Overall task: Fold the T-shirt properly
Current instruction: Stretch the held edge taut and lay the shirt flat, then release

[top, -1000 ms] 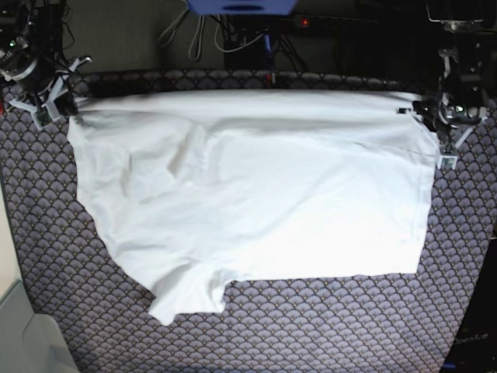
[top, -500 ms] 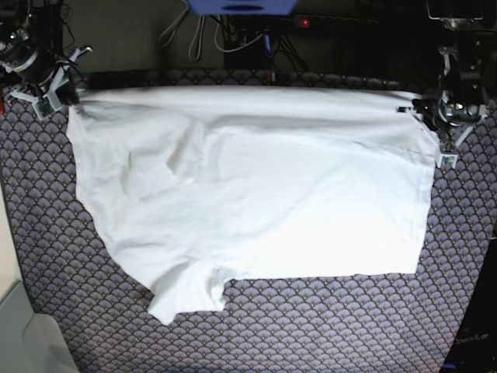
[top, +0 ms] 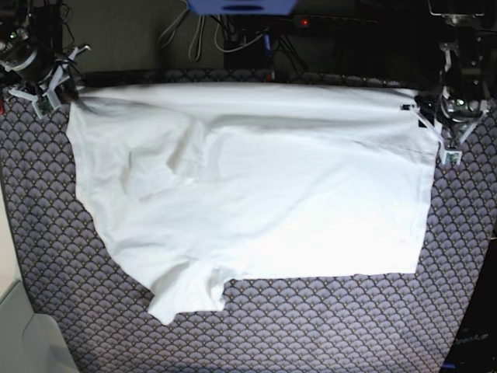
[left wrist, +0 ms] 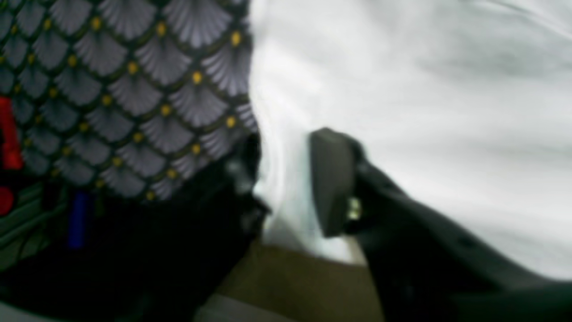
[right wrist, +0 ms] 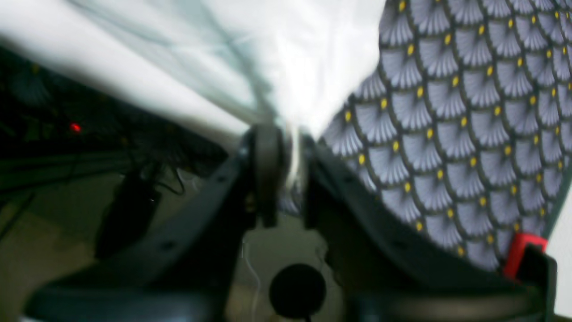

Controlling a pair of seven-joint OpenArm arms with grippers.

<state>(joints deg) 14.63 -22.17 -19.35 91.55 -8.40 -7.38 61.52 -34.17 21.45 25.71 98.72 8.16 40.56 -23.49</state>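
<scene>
The white T-shirt (top: pixel 256 186) lies spread flat on the patterned cloth, with one sleeve poking out at the near left. Its far edge runs straight between my two grippers. In the base view my right gripper (top: pixel 53 87) sits at the shirt's far left corner. The right wrist view shows that gripper (right wrist: pixel 292 174) with its jaws slightly parted and a thin bunch of white fabric still in the gap. My left gripper (top: pixel 445 130) is at the far right corner. Up close, the left gripper (left wrist: pixel 286 179) stands open, the shirt's edge lying loose between the fingers.
A purple fan-patterned cover (top: pixel 311 326) fills the table around the shirt. Behind the far edge are cables, a power strip with a red light (top: pixel 304 22) and a blue object (top: pixel 241 6). A pale grey surface (top: pixel 23 334) borders the near left corner.
Both grippers have drawn the shirt's far edge slightly farther back, the right one most. Both sets of jaws, shut on the fabric before, have now parted.
</scene>
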